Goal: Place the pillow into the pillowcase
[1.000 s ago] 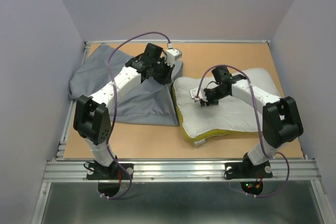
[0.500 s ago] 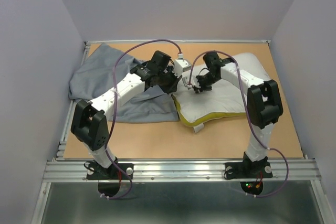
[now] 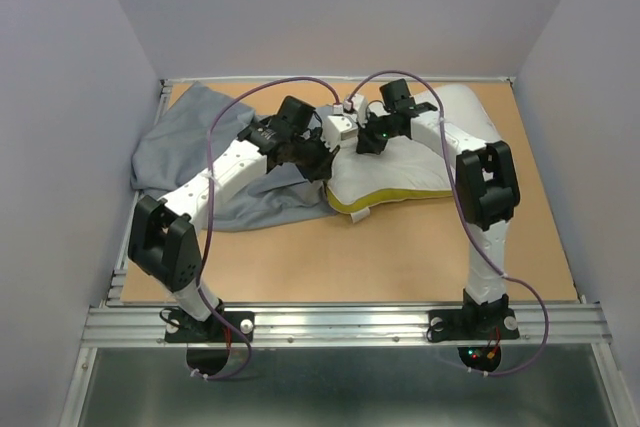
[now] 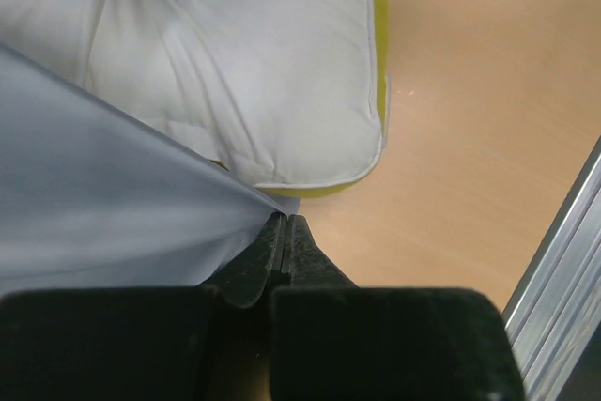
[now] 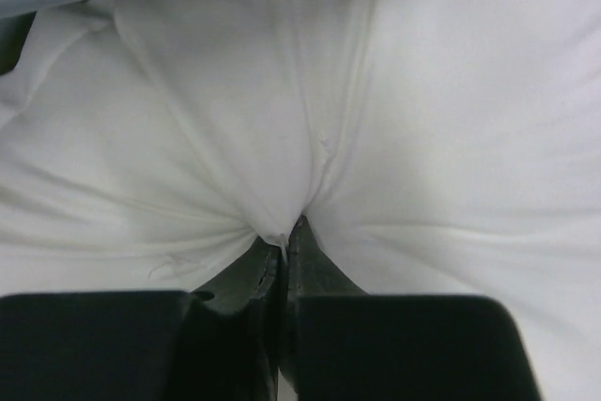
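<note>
On the desk (image 3: 400,257) the grey pillowcase (image 3: 190,152) lies crumpled at the left of the overhead frame. The white pillow (image 3: 430,162) sits just right of centre, bunched, with its yellow edge facing the bottom.

The left end effector (image 4: 285,232) has its jaws pressed together on the pillowcase's edge, holding a taut grey sheet that overlaps the pillow's left part in the left wrist view. The right end effector (image 5: 285,241) is clamped on a gathered fold of the pillow's white cover.

The step looks like feeding the pillow into the mouth. To do it well:
- The left pinch should hold only the upper layer, and hold it high, so the opening gapes.
- The right arm should lead with 1 corner, low along the desk and under that sheet, without shoving the lower layer ahead.

Compared with 1 second ago:
- The pillow has been dragged from the middle right toward the upper centre and now looks narrower.
- The right arm has swung up and left.
- The left end effector has shifted slightly toward the bottom of the overhead frame, drawing the pillowcase's edge along.
</note>
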Controlling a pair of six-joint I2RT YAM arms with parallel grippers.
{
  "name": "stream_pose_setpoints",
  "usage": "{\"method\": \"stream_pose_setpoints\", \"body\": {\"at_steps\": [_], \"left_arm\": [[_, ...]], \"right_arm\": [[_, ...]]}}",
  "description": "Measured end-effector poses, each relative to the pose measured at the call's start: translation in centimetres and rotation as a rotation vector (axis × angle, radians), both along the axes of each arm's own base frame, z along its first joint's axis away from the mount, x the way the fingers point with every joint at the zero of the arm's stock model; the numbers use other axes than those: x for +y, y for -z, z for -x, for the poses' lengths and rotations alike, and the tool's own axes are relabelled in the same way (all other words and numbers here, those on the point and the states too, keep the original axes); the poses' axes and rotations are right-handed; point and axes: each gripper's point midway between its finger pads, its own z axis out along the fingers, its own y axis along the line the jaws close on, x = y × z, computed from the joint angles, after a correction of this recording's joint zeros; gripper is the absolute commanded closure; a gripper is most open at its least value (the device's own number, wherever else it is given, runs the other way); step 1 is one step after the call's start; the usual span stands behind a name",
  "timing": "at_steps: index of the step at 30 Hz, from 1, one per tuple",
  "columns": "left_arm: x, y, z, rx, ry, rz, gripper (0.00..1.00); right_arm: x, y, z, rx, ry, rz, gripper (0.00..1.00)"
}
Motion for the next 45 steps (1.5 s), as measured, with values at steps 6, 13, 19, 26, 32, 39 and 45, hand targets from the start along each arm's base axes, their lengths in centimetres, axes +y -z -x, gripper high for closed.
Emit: {"method": "stream_pose_setpoints", "body": {"at_steps": [6, 13, 19, 26, 32, 39, 45], "left_arm": [[0.2, -0.4, -1.0, 0.045, -0.005, 0.057, 0.97], [2.5, 1.2, -2.8, 0.003, -0.078, 0.043, 0.68], [7.0, 0.4, -2.1, -0.195, -0.09, -0.033, 0.4], [8.0, -1.5, -0.7, -0.407, 0.05, -0.043, 0.36], [7.6, 2.8, 1.2, -0.481, 0.192, -0.083, 0.4], [7.1, 7.1, 3.2, -0.608, 0.423, -0.181, 0.44], [7.1, 8.5, 4.0, -0.717, 0.499, -0.196, 0.49]], "right_arm": [[1.2, -0.2, -1.4, 0.132, 0.256, -0.126, 0.99], [2.4, -0.1, -2.6, 0.239, 0.415, -0.243, 0.99], [2.8, -0.4, -2.8, 0.245, 0.425, -0.273, 1.0], [2.7, -0.1, -2.2, 0.205, 0.364, -0.263, 0.99], [2.6, -0.3, -1.5, 0.199, 0.305, -0.259, 0.99], [2.1, -0.5, -1.2, 0.235, 0.298, -0.266, 0.99], [1.4, -0.7, -1.8, 0.298, 0.328, -0.296, 0.99]]}}
